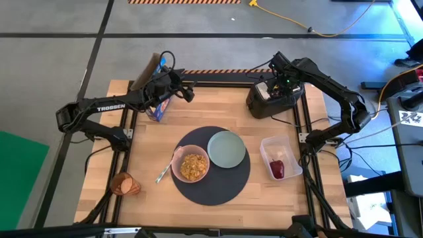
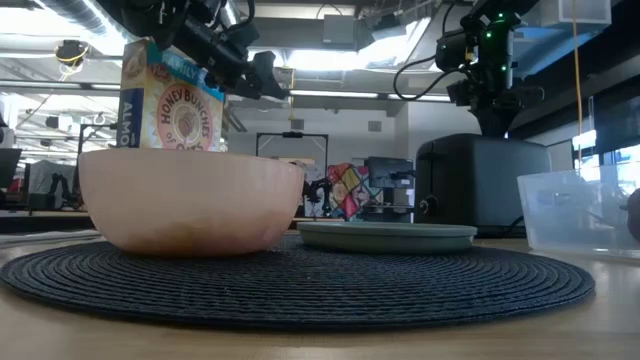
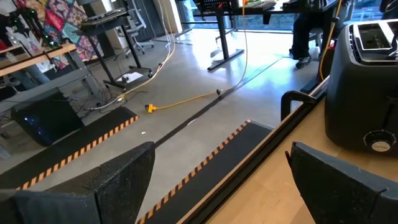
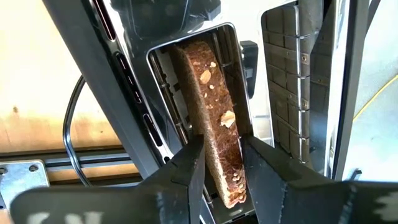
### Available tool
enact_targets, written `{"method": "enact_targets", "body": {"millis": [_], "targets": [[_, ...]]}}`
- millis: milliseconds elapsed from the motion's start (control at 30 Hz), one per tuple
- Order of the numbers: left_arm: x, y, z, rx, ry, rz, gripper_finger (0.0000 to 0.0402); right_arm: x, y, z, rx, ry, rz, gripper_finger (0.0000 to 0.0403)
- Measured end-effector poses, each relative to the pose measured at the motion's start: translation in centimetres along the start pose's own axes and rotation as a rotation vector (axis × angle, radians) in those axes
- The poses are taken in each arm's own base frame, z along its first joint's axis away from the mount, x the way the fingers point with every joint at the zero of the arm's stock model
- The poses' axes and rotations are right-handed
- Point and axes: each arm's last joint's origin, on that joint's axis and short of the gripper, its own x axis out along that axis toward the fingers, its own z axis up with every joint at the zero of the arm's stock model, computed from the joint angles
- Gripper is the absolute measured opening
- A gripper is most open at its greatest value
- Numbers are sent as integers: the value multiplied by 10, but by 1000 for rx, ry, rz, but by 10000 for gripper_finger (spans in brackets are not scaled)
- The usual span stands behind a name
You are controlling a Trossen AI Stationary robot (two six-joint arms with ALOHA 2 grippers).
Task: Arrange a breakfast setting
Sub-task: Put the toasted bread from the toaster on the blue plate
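We clamp our right gripper (image 4: pixel 221 163) on the toast slice (image 4: pixel 214 118) in the toaster (image 1: pixel 272 100); next, a straight lift toward the plate (image 1: pixel 226 149), left gripper (image 3: pixel 217 180) released.

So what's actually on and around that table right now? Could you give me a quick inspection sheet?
Surface: wooden table in a black frame.
Job's things: round dark mat carrying a pink bowl of cereal and a pale-green plate; spoon beside the bowl; amber cup on its side; toast slice in the toaster slot; red fruit in the clear tub.
Clutter: cereal box.
Grippers: left gripper open beside the box; right gripper over the toaster, jaws astride the toast.
Cables: yellow cable on the floor.
Surroundings: concrete floor, striped tape, desks.
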Motion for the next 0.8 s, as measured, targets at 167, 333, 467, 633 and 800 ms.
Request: {"method": "enact_targets", "body": {"millis": [167,333,467,633,800], "targets": [[0,0,0,0,0,0,360,1,0,0,2,3,4,83],[0,0,0,0,0,0,360,2,0,0,2,6,9,54],[0,0,0,0,0,0,360,2,0,0,3,5,8,42],[0,0,0,0,0,0,360,-9,-5,0,41,-9,-23,40],[0,0,0,0,0,0,360,-31,-10,-2,66,-30,-57,40]]}}
